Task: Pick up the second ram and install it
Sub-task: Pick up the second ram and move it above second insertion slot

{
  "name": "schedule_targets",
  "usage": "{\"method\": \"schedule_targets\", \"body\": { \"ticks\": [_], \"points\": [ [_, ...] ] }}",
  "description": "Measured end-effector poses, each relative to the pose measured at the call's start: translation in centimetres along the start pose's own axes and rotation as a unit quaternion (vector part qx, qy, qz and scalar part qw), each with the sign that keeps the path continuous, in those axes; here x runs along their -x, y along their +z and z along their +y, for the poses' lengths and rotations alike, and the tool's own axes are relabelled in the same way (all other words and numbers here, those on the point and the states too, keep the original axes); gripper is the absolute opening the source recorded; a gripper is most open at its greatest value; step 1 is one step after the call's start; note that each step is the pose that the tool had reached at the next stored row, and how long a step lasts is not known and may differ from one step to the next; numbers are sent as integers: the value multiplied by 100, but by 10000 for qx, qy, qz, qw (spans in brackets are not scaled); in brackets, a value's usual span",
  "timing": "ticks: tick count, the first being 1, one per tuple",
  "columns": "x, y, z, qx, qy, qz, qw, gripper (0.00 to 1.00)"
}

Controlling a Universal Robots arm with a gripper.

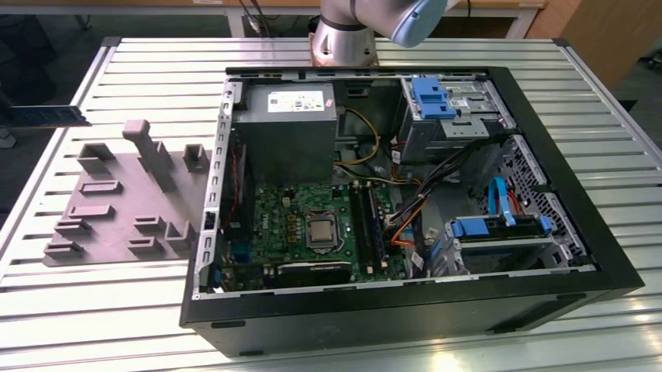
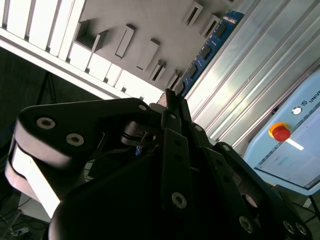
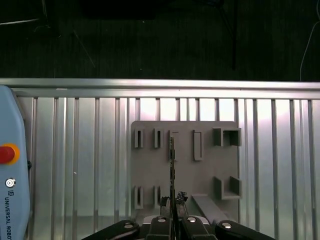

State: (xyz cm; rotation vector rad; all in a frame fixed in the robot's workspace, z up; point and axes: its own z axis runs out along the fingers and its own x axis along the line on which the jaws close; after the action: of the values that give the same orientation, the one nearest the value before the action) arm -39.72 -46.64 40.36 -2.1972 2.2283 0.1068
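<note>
The second ram (image 2: 209, 46) is a long blue-green board with black chips. My gripper (image 2: 172, 102) is shut on one end of it, and the rest sticks out past the fingertips. In the first wrist view the ram (image 3: 172, 165) is seen edge-on as a thin dark line running out from the gripper (image 3: 172, 201), above the grey fixture plate (image 3: 205, 172). In the exterior view the ram (image 1: 49, 115) hangs level in the air at the far left, beyond the plate (image 1: 119, 201). The open computer case (image 1: 579, 256) lies to the exterior view's right, with long black motherboard slots (image 1: 370, 225).
The grey plate carries several raised holders and a tall post (image 1: 145, 147). A light blue pendant with a red button (image 3: 7, 154) lies on the slatted metal table (image 1: 104, 310). Inside the case are a power supply (image 1: 290, 128), cables and blue drive brackets (image 1: 432, 97).
</note>
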Motion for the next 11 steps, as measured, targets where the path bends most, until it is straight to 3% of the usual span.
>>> {"method": "schedule_targets", "body": {
  "ticks": [11],
  "points": [
    [1,-2,-54,0,0,0,10000,14]
  ]
}}
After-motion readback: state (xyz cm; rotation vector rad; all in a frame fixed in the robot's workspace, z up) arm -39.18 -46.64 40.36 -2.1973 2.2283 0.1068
